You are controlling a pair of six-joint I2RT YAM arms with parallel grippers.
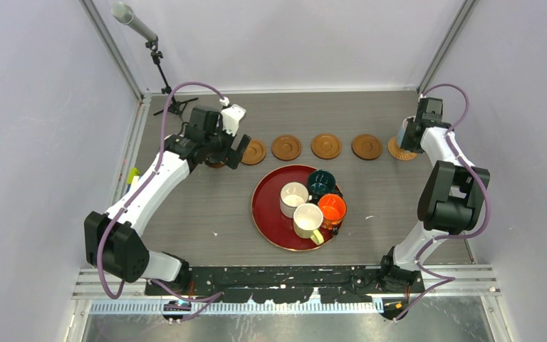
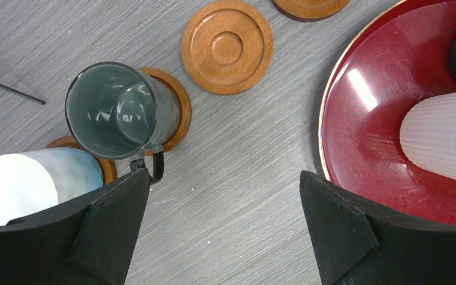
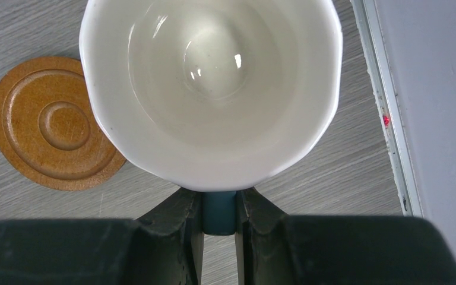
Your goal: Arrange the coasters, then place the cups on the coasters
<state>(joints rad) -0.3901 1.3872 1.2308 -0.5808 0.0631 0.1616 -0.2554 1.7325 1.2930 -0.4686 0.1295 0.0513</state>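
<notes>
Firmly, the right gripper (image 3: 218, 215) pinches the handle of the light blue cup (image 3: 211, 89), just ahead of its fingers. The left gripper (image 2: 225, 205) gapes empty, the grey-green cup (image 2: 116, 110) on a coaster (image 2: 181, 113) ahead-left.

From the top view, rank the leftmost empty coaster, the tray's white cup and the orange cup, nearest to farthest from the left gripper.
1. Leftmost empty coaster, just right of the left gripper.
2. White cup, left on the tray.
3. Orange cup, right on the tray.

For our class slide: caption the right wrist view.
Right gripper shut on the handle of a cup, a bare coaster beside it.
</notes>
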